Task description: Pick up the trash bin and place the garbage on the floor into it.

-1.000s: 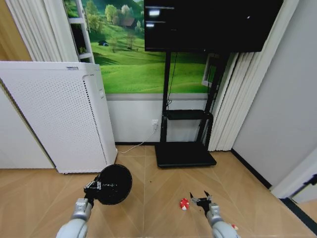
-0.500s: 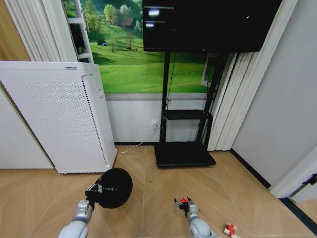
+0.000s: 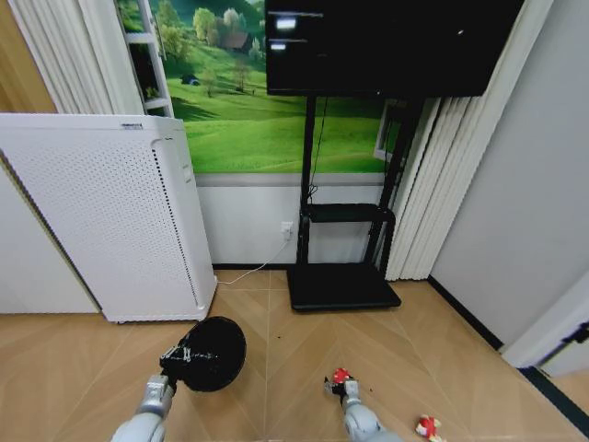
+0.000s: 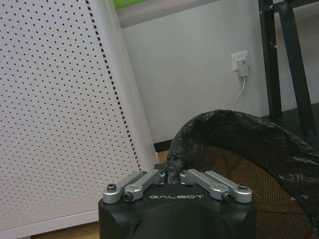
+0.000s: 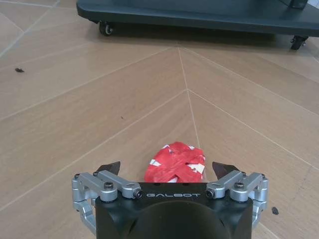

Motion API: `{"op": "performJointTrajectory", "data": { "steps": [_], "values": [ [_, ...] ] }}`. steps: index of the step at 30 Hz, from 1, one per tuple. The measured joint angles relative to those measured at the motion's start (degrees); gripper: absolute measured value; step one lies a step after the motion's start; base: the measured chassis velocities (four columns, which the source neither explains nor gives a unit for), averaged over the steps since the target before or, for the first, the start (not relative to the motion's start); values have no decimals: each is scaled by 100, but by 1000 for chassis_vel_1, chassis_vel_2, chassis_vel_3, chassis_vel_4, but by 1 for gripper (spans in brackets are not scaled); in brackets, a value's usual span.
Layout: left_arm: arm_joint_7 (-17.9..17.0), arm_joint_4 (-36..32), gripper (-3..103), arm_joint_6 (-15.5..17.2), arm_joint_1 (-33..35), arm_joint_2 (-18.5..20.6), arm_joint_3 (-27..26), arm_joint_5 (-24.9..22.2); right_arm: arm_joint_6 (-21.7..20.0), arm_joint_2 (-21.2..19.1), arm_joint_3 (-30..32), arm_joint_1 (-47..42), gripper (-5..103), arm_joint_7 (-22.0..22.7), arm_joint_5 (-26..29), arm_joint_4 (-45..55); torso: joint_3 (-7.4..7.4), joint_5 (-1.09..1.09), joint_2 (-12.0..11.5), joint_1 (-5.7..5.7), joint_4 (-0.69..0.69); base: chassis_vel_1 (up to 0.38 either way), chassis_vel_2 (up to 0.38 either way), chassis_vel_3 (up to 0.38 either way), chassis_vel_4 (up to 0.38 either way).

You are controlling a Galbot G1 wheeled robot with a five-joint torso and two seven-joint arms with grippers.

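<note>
Chevron parquet floor (image 3: 442,350) bears two red-and-white scraps (image 3: 426,426), white appliance (image 3: 101,216), TV stand base (image 3: 343,287).

Crinkled glossy plastic lines the trash bin (image 4: 259,149); floor (image 5: 75,109) smooth wood.

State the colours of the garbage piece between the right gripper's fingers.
Red and white, clearest in the right wrist view.

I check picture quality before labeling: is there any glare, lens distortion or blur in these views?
Head view: ceiling lights glare on the black screen, and the curtains and walls bow outward toward the edges. Left wrist view: the bin rim in the left gripper is sharp. Right wrist view: the red-and-white scrap is sharp, no glare.
</note>
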Motion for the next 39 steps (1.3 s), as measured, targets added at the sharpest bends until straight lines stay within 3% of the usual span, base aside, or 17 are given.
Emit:
{"op": "performJointTrajectory", "data": {
  "steps": [15,23,24,26,27,28,32,33,34,38,39],
  "values": [
    [10,16,7,-127,90,-63,2,120,91,179,206,167,101,-60,-229,-643,0,0,0,0,1,0,0,0,0],
    [10,45,7,-159,100,-90,3,142,176,222,230,176,78,-165,-293,-751,0,0,0,0,0,0,0,0,0],
    [10,54,7,-165,101,-98,4,144,191,236,228,180,67,-174,-308,-773,0,0,0,0,0,0,0,0,0],
    [11,63,7,-170,101,-102,5,146,216,247,226,186,67,-182,-330,-795,-1,0,0,0,0,0,0,0,0],
    [10,74,7,-176,101,-107,7,148,254,260,222,191,56,-197,-374,-825,-1,-1,0,0,0,0,0,0,0],
    [11,84,7,-178,99,-107,8,148,291,268,220,194,52,-208,-410,-850,-1,-1,0,0,0,0,0,0,0],
    [11,106,7,-181,86,-105,9,149,332,283,219,198,52,-222,-447,-880,-1,-2,0,-1,0,0,0,0,0],
    [11,116,7,-183,79,-103,10,149,344,284,217,198,41,-229,-456,-887,-1,-2,0,-1,0,0,0,0,0],
    [11,132,7,-186,71,-102,12,149,347,283,214,198,38,-232,-464,-887,-1,-1,0,-1,1,0,0,0,0],
    [12,152,7,-194,63,-108,25,149,347,265,203,180,38,-233,-466,-856,-1,0,0,-1,1,0,0,0,0],
    [14,165,7,-197,57,-122,37,153,346,249,193,159,34,-230,-473,-825,-1,0,0,-1,1,0,0,0,0]
  ]
}}
